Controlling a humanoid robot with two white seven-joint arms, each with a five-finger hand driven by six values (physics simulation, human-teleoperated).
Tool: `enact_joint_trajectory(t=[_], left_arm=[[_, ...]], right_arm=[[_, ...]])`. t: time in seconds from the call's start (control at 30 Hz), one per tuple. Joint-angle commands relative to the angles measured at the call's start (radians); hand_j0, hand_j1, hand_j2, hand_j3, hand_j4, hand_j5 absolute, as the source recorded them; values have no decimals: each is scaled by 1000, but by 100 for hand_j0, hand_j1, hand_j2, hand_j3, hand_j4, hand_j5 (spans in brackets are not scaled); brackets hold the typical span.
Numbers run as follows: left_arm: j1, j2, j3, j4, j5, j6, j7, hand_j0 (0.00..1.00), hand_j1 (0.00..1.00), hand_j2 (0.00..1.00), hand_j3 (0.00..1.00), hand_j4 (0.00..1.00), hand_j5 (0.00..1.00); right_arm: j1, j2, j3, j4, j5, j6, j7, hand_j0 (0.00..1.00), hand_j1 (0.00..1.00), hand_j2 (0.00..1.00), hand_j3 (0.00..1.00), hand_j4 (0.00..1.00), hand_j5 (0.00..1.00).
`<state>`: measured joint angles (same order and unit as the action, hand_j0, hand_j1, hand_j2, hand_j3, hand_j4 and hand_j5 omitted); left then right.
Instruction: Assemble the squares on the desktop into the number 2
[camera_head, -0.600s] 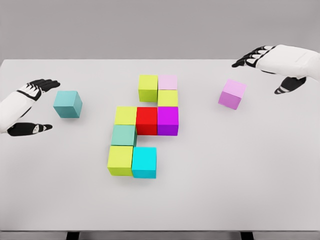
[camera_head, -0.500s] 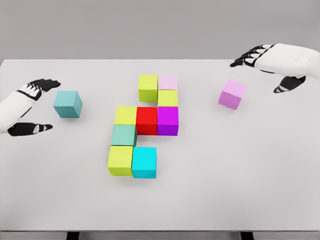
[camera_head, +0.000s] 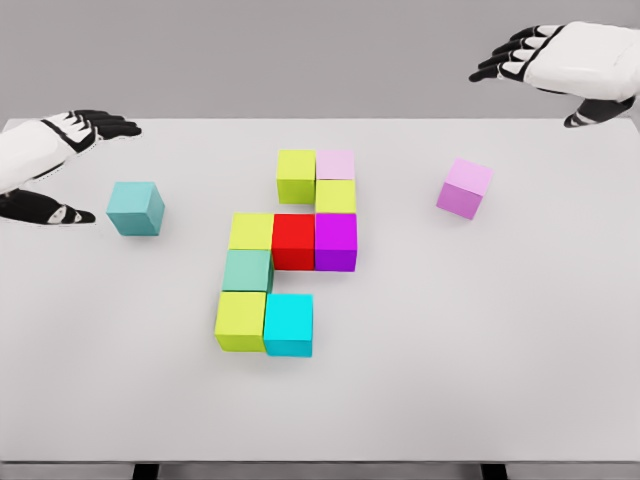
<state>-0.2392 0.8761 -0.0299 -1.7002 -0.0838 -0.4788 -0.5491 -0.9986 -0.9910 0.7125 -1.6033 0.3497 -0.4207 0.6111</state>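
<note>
Head view: the nine-cube cluster (camera_head: 287, 250) sits mid-worktop (camera_head: 480, 360), cubes touching, forming most of a 2. Top row is lime plus pale pink, a lime below the pink, then a lime-red-magenta row, a green cube under that row's left end, and lime plus cyan (camera_head: 288, 324) at the bottom.

Two cubes are loose. The teal cube (camera_head: 135, 207) lies well left of the cluster. The pink cube (camera_head: 464, 188) lies well right of it, turned slightly askew. No containers here.

Key relation: the left hand (camera_head: 50, 160) hangs just left of and above the teal cube, fingers spread, holding nothing, so it is the nearer hand. The right hand (camera_head: 565, 65) is raised behind and right of the pink cube, also open and empty, clearly farther off.

Judgement: the bottom row looks one short right of cyan; either loose cube would fill it, teal being the handier pick.
</note>
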Motion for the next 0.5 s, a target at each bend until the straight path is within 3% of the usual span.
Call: enact_joint_trajectory(t=[0.0,0.1,0.17,0.2,0.33,0.47], left_arm=[[-5,18,-13,-18,44,311,-62,100,100,100,100,100,100],[-77,15,-117,-27,47,690,-62,100,100,100,100,100,100],[-129,14,-192,-42,47,874,-62,100,100,100,100,100,100],[-140,11,-209,-50,47,942,-62,100,100,100,100,100,100],[-143,14,-237,-62,39,994,-62,100,100,100,100,100,100],[-207,14,-294,-61,19,994,-62,100,100,100,100,100,100]], right_arm=[[-5,133,50,109,123,-17,0,100,100,100,100,100,100],[-6,163,59,143,207,-104,0,100,100,100,100,100,100],[-6,210,61,207,251,-190,0,100,100,100,100,100,100],[-6,236,59,233,308,-190,0,100,100,100,100,100,100],[-6,268,107,270,361,-190,0,100,100,100,100,100,100],[-5,278,116,319,388,-190,0,100,100,100,100,100,100]])
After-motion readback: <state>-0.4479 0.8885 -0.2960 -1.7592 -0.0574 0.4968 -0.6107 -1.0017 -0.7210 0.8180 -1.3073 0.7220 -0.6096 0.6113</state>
